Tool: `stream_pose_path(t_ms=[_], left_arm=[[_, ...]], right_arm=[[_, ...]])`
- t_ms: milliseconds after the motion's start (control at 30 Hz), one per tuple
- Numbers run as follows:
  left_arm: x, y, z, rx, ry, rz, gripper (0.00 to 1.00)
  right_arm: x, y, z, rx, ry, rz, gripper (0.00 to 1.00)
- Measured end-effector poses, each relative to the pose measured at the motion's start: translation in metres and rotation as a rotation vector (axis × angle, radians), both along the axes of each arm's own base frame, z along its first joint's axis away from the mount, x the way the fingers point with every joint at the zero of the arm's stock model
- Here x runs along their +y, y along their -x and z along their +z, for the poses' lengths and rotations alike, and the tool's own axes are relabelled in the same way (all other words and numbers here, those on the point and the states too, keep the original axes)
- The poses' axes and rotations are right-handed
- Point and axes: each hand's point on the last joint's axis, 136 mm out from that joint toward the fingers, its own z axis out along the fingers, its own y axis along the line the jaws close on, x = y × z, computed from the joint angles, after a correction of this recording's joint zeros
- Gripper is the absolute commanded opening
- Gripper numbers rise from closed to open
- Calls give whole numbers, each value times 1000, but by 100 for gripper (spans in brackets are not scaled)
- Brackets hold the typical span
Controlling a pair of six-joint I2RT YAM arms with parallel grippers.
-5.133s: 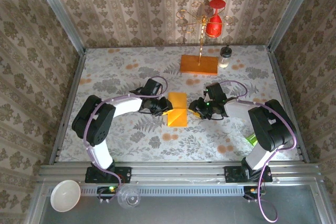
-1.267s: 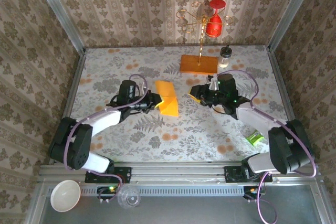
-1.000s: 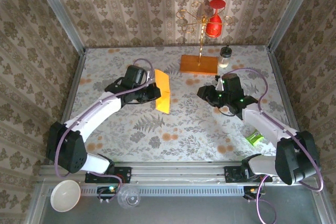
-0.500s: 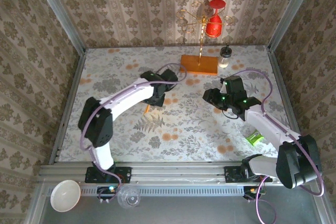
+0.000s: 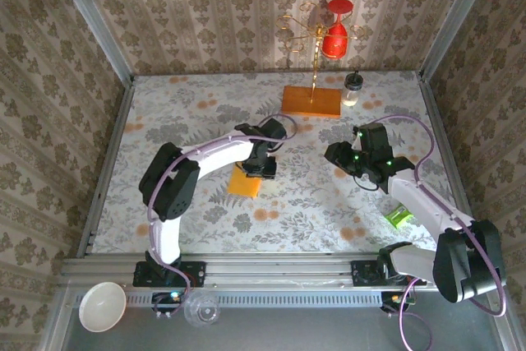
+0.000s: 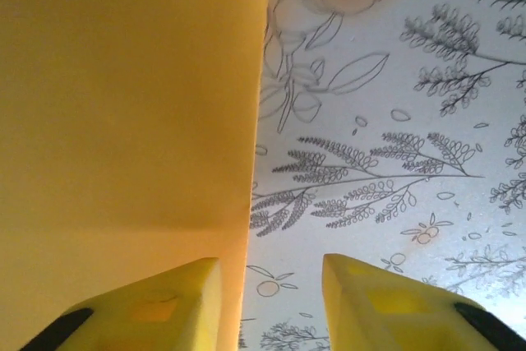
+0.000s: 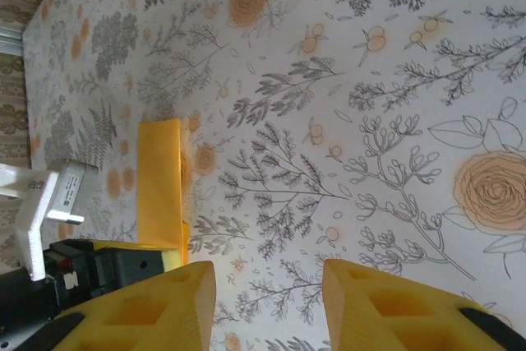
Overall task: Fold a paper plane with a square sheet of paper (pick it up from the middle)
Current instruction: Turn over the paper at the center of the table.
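The left gripper [image 6: 271, 275] has its yellow jaws parted by a moderate gap. Between them the wrist view shows mostly bare flowered tablecloth [image 6: 394, 121], so it grips nothing. The straight edge of the square sheet of paper [image 6: 123, 104] runs just inside the left-hand finger and away from it. I cannot tell whether that finger touches the sheet. From above, the left gripper [image 5: 261, 166] hangs over the far right corner of the sheet [image 5: 242, 182], which lies near the middle of the table, on the near side of the wooden block [image 5: 311, 101] and well apart from it. The right gripper [image 7: 267, 285] is also open and empty. It sits [image 5: 335, 155] clear of the paper, off to the right, and looks back across the cloth at it. From there the sheet [image 7: 159, 182] reads as a narrow doubled strip, with a small extra layer showing at the end nearest the left gripper. I judge the folding begun but far from done. The sheet is no longer a plain square, yet it has no pointed nose, no wings and no kite outline, so the nose folds and the pick-up from the middle are left to do. With no nose formed, the paper points nowhere in particular. Its long axis seems to run roughly near to far, a little slanted, across the left gripper's reach. Part of it is under that gripper, so this is a cautious reading.
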Motion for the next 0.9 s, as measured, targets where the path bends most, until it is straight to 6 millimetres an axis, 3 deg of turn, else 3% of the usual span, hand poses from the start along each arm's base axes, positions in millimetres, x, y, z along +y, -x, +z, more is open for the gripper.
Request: stream_pose_path(t_ms=[67,167,333,500,633,700,800,900], left_arm=[[8,-1,4,21,76,56,51],[24,-12,27,-3,206,154,57],[70,-33,61,-91,373,324,70],[133,-29,53,-108,391,499,83],[164,-17,45,-114,378,580,90],[175,-13,40,-111,371,613,99],[183,-7,33,-95,357,633,100],[184,-6,32,-91,355,632,100]], right_arm=[[2,1,-6,27,5,9,40],[15,-1,-14,69,21,46,40],[84,-1,-19,97,49,221,39],[165,5,-34,127,76,393,37],[219,8,-48,141,92,480,35],[242,7,-56,151,93,506,34],[255,1,-71,170,102,514,34],[256,-3,-86,199,121,510,34]])
